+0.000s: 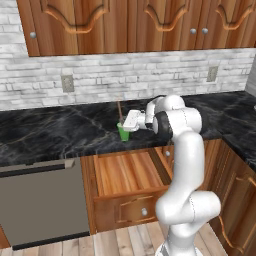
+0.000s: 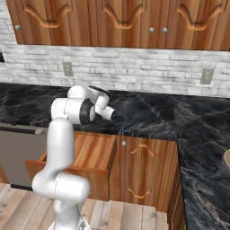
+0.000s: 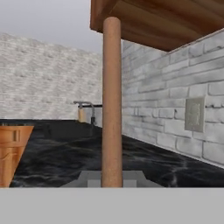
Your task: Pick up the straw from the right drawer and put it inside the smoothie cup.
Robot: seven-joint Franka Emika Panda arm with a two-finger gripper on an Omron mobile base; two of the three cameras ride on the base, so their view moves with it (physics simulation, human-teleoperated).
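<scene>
The straw [image 1: 119,111] stands upright in my gripper [image 1: 123,123], which is shut on it just above the smoothie cup [image 1: 123,133]. That small green cup sits on the black counter near its front edge. The straw's lower end reaches the cup's rim, where my hand hides it. In the hand view the straw [image 3: 111,100] rises as a brown column from between my fingertips, where the gripper [image 3: 111,178] closes on it. The right drawer [image 1: 127,172] is pulled open below the counter, showing its bare light-wood floor, and its open box [image 2: 92,152] shows behind my arm.
A grey dishwasher front [image 1: 40,200] sits left of the drawer. The open drawer's front has a round knob [image 1: 144,211]. Wall cabinets [image 1: 135,25] hang over the brick backsplash. The counter turns a corner at the right [image 2: 202,134].
</scene>
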